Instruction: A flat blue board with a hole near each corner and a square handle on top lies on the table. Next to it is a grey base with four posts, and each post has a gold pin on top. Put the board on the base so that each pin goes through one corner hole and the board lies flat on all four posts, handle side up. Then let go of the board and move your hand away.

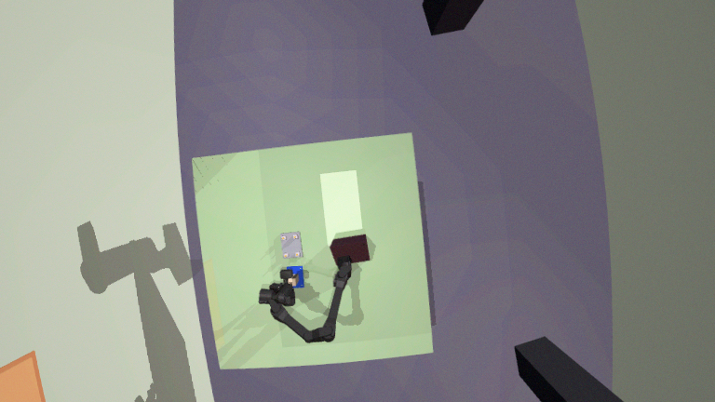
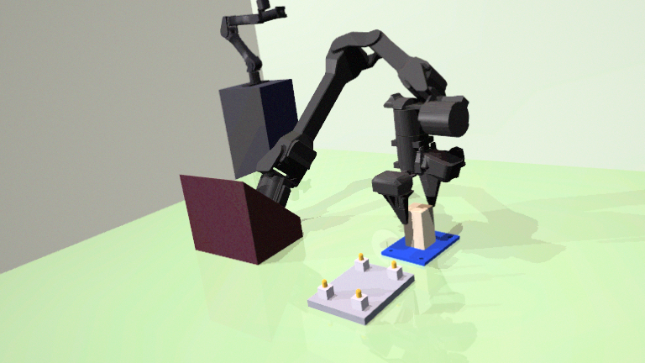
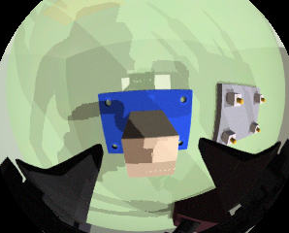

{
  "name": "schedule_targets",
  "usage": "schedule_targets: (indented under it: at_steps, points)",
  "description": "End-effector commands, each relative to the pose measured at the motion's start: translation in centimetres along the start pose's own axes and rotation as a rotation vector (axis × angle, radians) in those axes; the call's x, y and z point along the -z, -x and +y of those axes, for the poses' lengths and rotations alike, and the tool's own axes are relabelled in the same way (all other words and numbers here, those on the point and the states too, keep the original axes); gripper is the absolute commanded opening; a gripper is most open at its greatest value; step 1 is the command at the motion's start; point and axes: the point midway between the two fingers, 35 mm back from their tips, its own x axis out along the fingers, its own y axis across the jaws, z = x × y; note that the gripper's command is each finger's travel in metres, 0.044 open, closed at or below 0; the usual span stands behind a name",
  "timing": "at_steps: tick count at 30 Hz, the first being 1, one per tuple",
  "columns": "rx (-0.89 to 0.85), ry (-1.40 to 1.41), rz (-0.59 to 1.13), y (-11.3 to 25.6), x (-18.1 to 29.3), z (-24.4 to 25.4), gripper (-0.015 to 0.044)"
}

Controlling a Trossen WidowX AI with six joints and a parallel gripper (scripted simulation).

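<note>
Four gold pins (image 1: 295, 236) (image 2: 359, 293) (image 3: 240, 101) stand uncovered in my exterior view, so the placing is not yet done. Starting at the left of that view, I have the dark red block (image 1: 352, 247) (image 2: 218, 218) (image 3: 198, 216) with the arm reaching over from it. Next along is the grey base (image 1: 290, 247) (image 2: 361, 281) (image 3: 239, 116), flat on the worktop (image 1: 379, 192) (image 2: 142, 302) (image 3: 149, 53), a pin on top of each post (image 2: 359, 302) (image 3: 232, 100). Further right comes the pincer (image 1: 290, 281) (image 2: 419, 213) (image 3: 151, 147), pointing down with its fingers wide apart and nothing clamped, the tips near the upper part of the pale handle (image 1: 292, 281) (image 2: 421, 228) (image 3: 151, 150). Under that handle the blue board (image 1: 300, 271) (image 2: 444, 241) (image 3: 149, 99) lies flat on the worktop, handle side up, near the base but apart from it. I read this as the approach to the grasp. For the next move I'd want the fingers a little lower, one either side of the handle, then squeezed evenly so the board doesn't twist. After that I'd lift it straight up, high enough to clear the pins, and line up the corner holes before lowering. A crooked grip now could leave one corner perched on its pin later.
</note>
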Motion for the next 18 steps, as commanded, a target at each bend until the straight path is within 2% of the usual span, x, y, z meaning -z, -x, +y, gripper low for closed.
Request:
schedule_targets:
  at_steps: [1, 18]
  points:
    - [-0.003, -0.005, 0.0, -0.6, 0.0, 0.0, 0.044]
    - [-0.006, -0.005, 0.0, -3.3, 0.2, 0.1, 0.044]
